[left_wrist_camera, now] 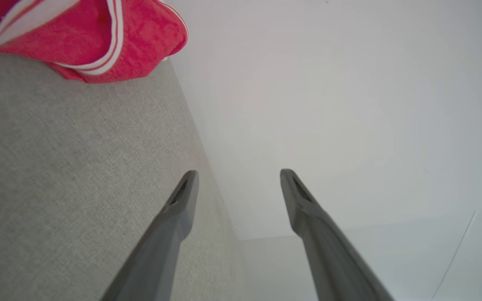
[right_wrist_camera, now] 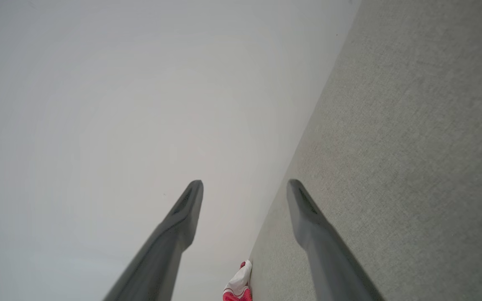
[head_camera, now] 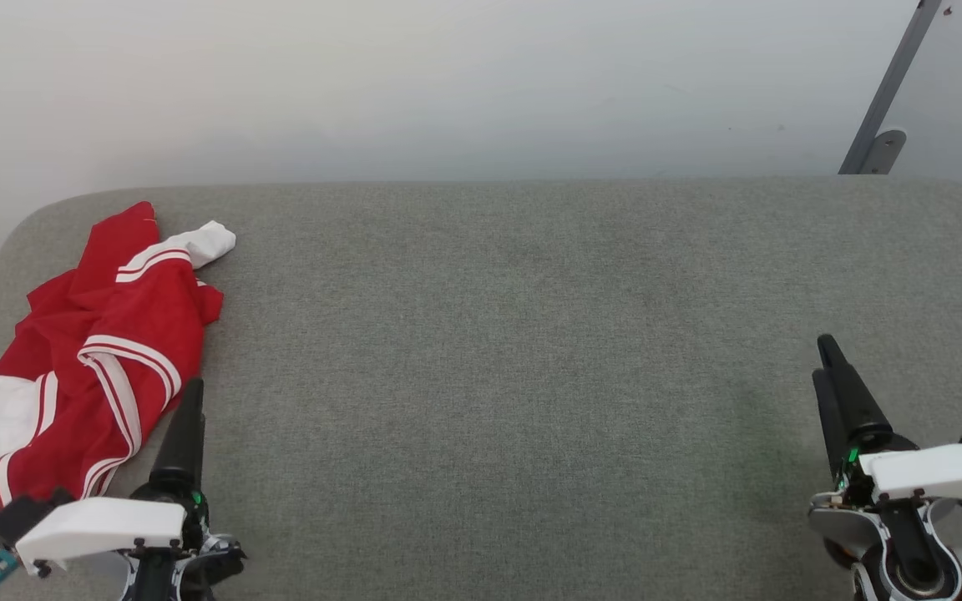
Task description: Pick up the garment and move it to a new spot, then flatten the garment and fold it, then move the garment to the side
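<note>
A plain pale wall (head_camera: 448,83) runs the whole width of the room behind the work. Against it stands a broad table (head_camera: 531,351) covered in grey woven cloth, with rounded far corners, most of it bare. The garment (head_camera: 105,351) lies crumpled at the table's far left corner, red with white sleeve ends and double white stripes. One white cuff points towards the wall and the other spills to the table's left edge. The left gripper (left_wrist_camera: 239,177) hangs low at the near left, just beside the garment's near edge, jaws apart and holding nothing. The right gripper (right_wrist_camera: 245,186) hangs at the near right, well apart from the garment, jaws likewise spread and empty. A slim grey metal strut (head_camera: 890,83) leans against the wall at the far right.
</note>
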### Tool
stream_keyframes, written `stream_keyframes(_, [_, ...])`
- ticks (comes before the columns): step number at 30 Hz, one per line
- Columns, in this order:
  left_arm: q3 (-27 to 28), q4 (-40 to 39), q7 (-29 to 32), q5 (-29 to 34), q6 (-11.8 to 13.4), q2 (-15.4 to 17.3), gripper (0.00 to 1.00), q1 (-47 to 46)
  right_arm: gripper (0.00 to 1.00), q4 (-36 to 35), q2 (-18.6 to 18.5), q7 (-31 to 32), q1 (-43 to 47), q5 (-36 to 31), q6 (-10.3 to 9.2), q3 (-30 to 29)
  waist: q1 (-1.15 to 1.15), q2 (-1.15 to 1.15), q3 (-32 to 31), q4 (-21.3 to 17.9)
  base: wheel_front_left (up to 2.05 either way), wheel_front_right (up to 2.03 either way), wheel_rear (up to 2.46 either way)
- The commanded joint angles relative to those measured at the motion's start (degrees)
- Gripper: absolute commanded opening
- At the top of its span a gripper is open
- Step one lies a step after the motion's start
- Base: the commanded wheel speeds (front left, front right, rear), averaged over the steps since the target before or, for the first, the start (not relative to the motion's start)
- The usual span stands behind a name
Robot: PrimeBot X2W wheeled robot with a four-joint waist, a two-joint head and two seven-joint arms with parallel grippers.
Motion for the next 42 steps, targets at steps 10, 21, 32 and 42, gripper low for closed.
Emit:
stream_keyframes(10, [-0.01,-3.20,-2.87,17.13,0.35,1.54,1.00,-2.35,1.00,1.55,-4.56,-3.99,-5.31,-10.71,0.08,4.92,0.00,0.00,0.05,0.25,0.00,0.00,0.00])
stream_keyframes(21, [-1.53,-1.72,-5.02,29.41,0.82,2.63,1.00,-2.54,1.00,2.80,-6.98,-6.23,-7.95,-23.04,0.09,6.65,0.00,0.00,0.05,0.40,0.00,0.00,0.00])
stream_keyframes(32, [-3.07,-0.38,-7.14,39.71,1.53,4.16,1.00,-2.98,1.00,4.35,-8.36,-8.37,-9.59,-36.55,0.10,7.69,0.00,0.00,-0.18,0.48,0.00,0.00,0.00])
stream_keyframes(42, [-3.87,1.15,-8.85,46.74,1.94,4.98,1.00,-3.50,1.00,6.16,-9.03,-10.12,-10.74,-45.73,0.10,7.63,0.00,0.00,-0.33,0.47,0.00,0.00,0.00])
